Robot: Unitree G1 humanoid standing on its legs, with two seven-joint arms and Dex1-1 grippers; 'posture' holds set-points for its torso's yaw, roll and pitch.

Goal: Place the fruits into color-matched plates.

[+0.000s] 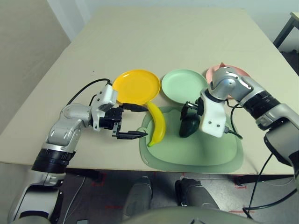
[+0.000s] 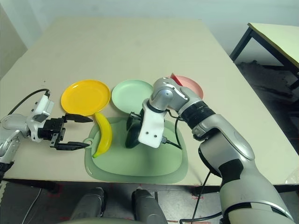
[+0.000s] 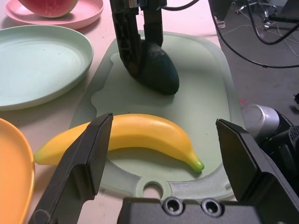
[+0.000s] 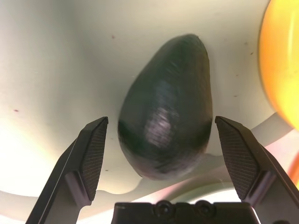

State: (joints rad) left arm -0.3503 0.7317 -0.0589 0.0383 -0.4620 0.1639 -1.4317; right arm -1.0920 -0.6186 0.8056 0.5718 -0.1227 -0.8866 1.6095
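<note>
At top left of the left wrist view, watermelon (image 3: 48, 6) sits on pink plate (image 3: 88, 11); avocado (image 4: 166, 122) lies between released right pincer (image 4: 163, 154) fingers.

My forearms (image 1: 70, 126) are silver with black ribbed bands at the elbow; each wrist (image 1: 212, 114) wears a white block with small screws. Black cables loop off both. My fingers (image 3: 81, 170) are black, wedge-shaped, with textured pads
</note>
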